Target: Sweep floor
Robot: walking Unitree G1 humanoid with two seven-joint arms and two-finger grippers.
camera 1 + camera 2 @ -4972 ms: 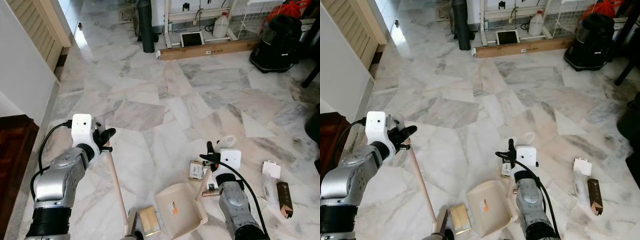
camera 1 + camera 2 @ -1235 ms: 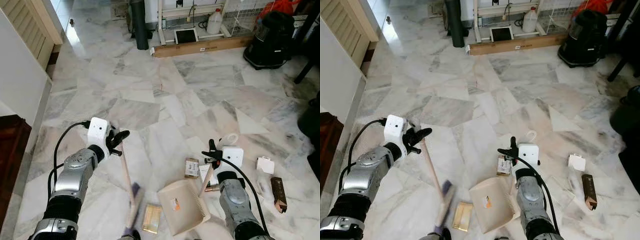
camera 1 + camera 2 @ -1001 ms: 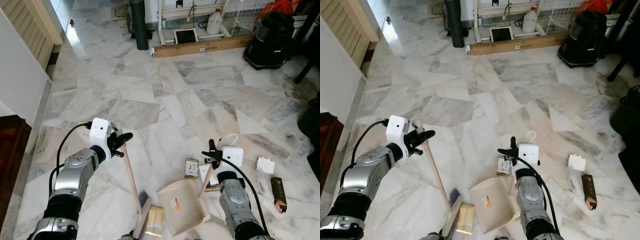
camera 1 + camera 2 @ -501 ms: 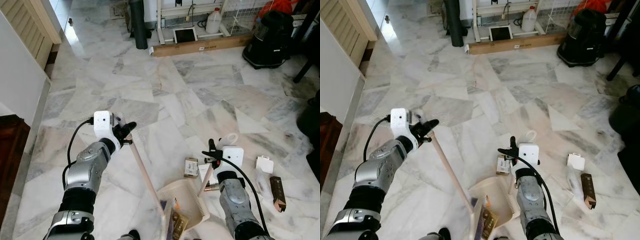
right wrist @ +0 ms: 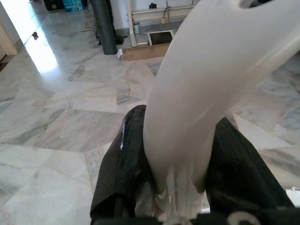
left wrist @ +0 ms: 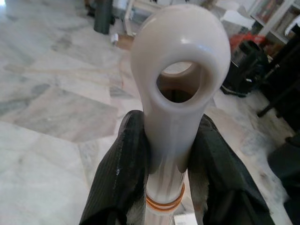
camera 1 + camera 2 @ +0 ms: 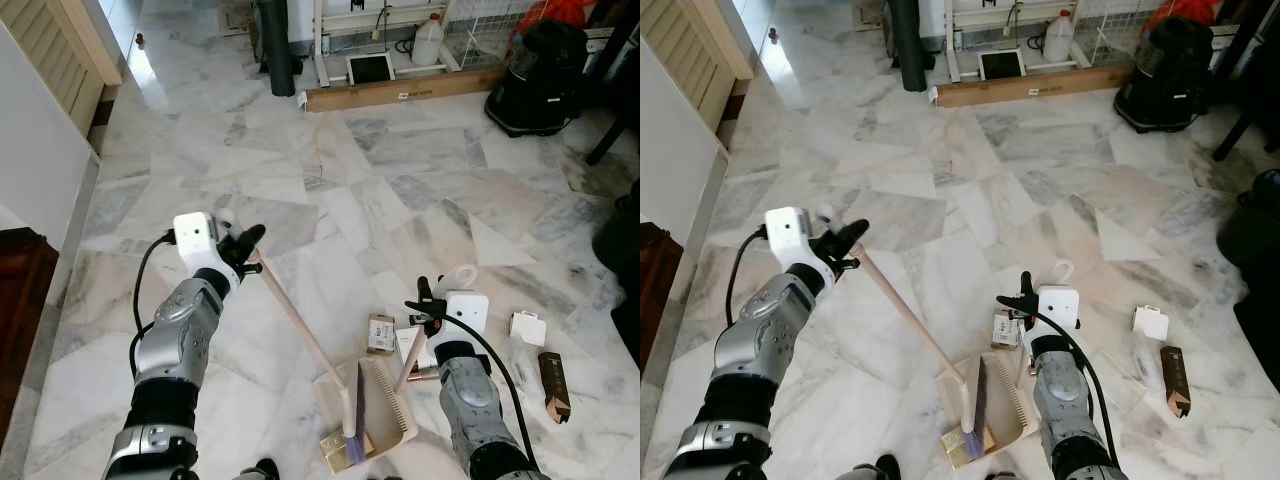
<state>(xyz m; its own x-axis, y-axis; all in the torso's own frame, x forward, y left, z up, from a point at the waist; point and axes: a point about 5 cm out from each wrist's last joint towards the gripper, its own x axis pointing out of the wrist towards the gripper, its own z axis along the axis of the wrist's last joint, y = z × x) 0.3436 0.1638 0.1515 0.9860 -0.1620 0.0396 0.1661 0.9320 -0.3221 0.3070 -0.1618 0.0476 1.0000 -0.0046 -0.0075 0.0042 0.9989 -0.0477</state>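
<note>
Two claws are closed on sweeping tools over the marble floor (image 7: 330, 190).

Nearest, the broom head (image 7: 354, 420) is seen resting inside the beige dustpan (image 7: 385, 405), with a small yellowish box (image 7: 333, 447) at the pan's front lip. The dustpan's upright handle is gripped tightly by the right claw (image 7: 422, 305). The broom's wooden shaft (image 7: 295, 318) slants up to the left claw (image 7: 245, 245), clamped just below the looped cream end. Small cartons (image 7: 380, 333) lie just beside the pan. Farther off, a black vacuum cleaner (image 7: 545, 70) stands by a wooden plank (image 7: 400, 92).
</note>
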